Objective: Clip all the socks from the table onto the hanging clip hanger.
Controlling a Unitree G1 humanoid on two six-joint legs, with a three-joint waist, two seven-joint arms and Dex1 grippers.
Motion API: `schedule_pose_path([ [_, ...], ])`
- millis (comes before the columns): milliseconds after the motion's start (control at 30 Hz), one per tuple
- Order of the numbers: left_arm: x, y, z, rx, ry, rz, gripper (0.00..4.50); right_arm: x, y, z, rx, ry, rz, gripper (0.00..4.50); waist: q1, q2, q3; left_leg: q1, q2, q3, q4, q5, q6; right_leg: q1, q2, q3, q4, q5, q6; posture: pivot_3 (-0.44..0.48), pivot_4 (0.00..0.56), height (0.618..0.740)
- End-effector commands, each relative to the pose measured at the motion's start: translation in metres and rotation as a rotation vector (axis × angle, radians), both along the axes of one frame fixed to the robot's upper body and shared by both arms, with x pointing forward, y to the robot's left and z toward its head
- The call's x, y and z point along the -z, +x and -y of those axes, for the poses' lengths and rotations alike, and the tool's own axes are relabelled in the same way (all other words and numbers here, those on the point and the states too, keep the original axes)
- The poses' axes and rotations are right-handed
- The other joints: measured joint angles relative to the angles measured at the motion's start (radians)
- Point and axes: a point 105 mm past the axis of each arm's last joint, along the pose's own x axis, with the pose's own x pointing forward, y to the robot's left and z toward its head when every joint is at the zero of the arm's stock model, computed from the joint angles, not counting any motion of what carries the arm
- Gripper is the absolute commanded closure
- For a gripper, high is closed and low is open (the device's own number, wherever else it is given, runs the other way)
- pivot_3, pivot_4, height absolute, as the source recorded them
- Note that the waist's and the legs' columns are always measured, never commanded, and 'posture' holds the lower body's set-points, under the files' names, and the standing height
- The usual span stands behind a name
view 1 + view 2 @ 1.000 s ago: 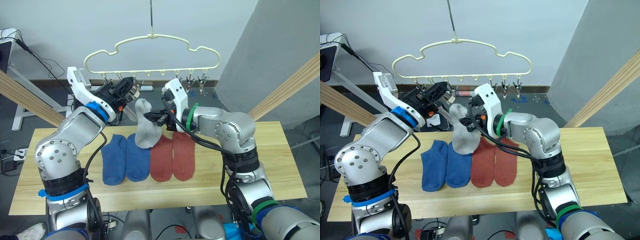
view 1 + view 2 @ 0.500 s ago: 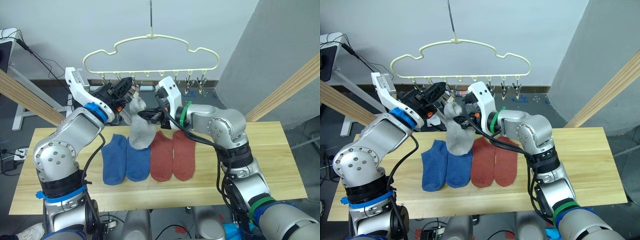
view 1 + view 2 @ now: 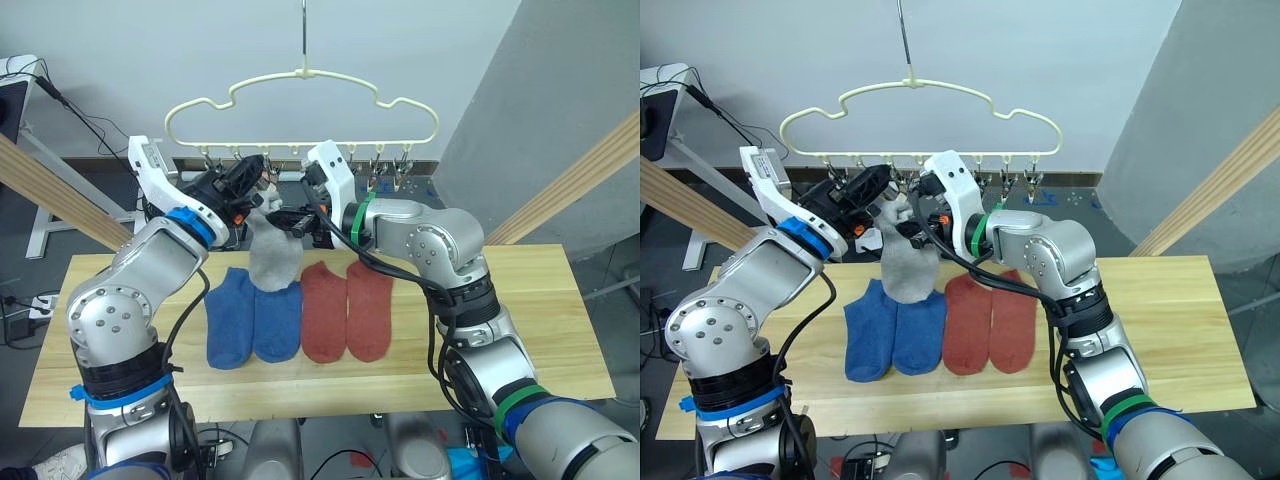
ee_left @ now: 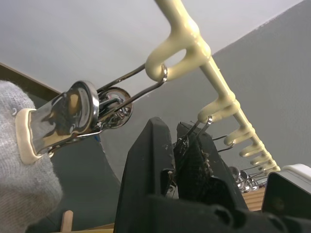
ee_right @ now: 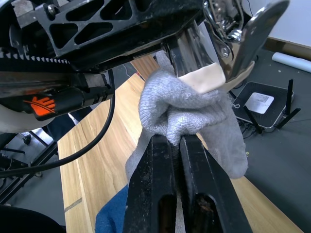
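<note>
The pale yellow clip hanger [image 3: 300, 76] hangs above the far edge of the table [image 3: 520, 330]. My right gripper [image 3: 291, 218] is shut on a light grey sock [image 3: 272, 256], holding its bunched top up under the hanger's left clips. One clip's cream pad [image 5: 210, 77] touches the sock's top; I cannot tell whether it grips. My left gripper [image 3: 254, 181] is shut on a neighbouring clip [image 4: 183, 141], pinching its wire handles. Two blue socks [image 3: 250, 320] and two rust-red socks [image 3: 346, 312] lie side by side on the table below.
Thick wooden beams slant down at the left [image 3: 55, 195] and right [image 3: 570, 180] behind the table. More metal clips [image 3: 390, 165] hang along the hanger's right half. A cable [image 3: 85, 120] runs behind at the far left.
My right gripper has carried the grey sock up and to the left, from over the red socks to just under the left clips. The left gripper has stayed at the clips.
</note>
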Motion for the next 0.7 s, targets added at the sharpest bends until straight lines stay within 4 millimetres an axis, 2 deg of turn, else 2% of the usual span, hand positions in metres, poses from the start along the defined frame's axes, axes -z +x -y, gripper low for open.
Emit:
schedule_pose_path([
  [33, 0.001, -0.003, 0.000, -0.006, 0.014, 0.006, 4.30, -0.018, -0.004, -0.005, -0.026, 0.040, 0.055, 4.46, 0.000, 0.000, 0.000, 0.000, 0.000, 0.000, 0.000, 0.000, 0.000, 0.000, 0.000, 0.000, 0.000, 0.000, 0.000, -0.103, 0.337, 0.740],
  [133, 0.000, -0.003, 0.000, -0.008, 0.013, 0.007, 4.30, -0.016, -0.003, -0.006, -0.022, 0.039, 0.046, 4.46, 0.000, 0.000, 0.000, 0.000, 0.000, 0.000, 0.000, 0.000, 0.000, 0.000, 0.000, 0.000, 0.000, 0.000, 0.000, -0.102, 0.338, 0.740],
  [300, -0.001, -0.002, -0.001, -0.016, 0.011, 0.009, 4.30, 0.000, -0.005, -0.007, -0.026, 0.005, -0.007, 4.46, 0.000, 0.000, 0.000, 0.000, 0.000, 0.000, 0.000, 0.000, 0.000, 0.000, 0.000, 0.000, 0.000, 0.000, 0.000, -0.099, 0.341, 0.740],
  [700, 0.001, -0.002, -0.004, -0.033, 0.011, 0.006, 4.30, 0.006, -0.006, -0.009, -0.019, 0.006, -0.047, 4.46, 0.000, 0.000, 0.000, 0.000, 0.000, 0.000, 0.000, 0.000, 0.000, 0.000, 0.000, 0.000, 0.000, 0.000, 0.000, -0.097, 0.345, 0.740],
])
